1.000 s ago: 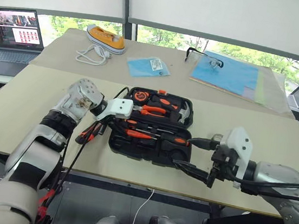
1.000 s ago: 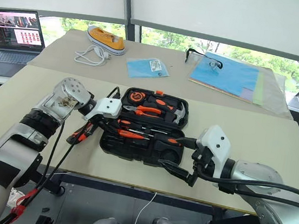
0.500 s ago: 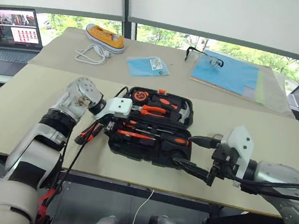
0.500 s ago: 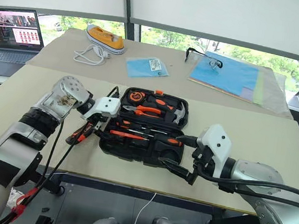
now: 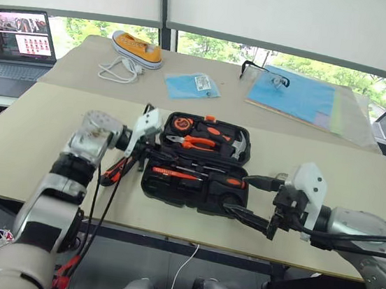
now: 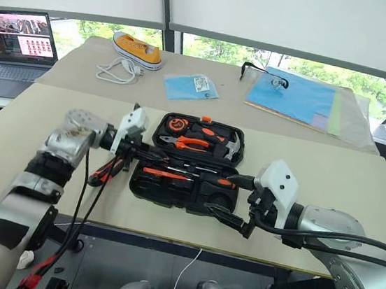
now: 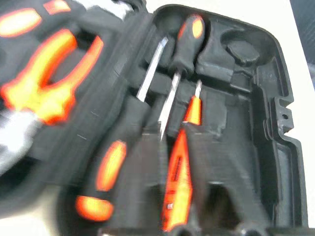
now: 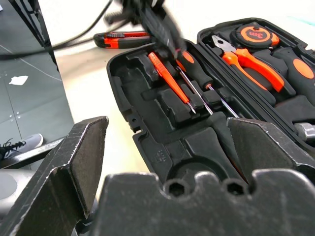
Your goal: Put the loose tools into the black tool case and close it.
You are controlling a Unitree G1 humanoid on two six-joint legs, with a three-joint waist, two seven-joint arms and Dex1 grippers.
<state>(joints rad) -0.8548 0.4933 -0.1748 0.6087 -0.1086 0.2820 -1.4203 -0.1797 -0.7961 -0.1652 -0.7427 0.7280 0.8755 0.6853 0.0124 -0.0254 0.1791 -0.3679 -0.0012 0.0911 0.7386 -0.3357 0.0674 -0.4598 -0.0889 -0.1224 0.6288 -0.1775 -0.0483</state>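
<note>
While our right gripper point(image 5: 251, 201) waits wide open and empty at the desk's near edge, by the near right corner of the black tool case point(image 5: 198, 163), the utility knife point(image 5: 114, 170) lies loose on the desk just off the case's left side. We judge our left gripper point(image 5: 151, 152) the nearer one: partly open, apparently holding nothing, at the case's left rim. Its own cables cross the knife. Screwdrivers point(image 5: 196, 176) lie lengthwise in the near half; pliers point(image 5: 194, 142) beyond. Sneaker point(image 5: 137, 48) near the far edge.
</note>
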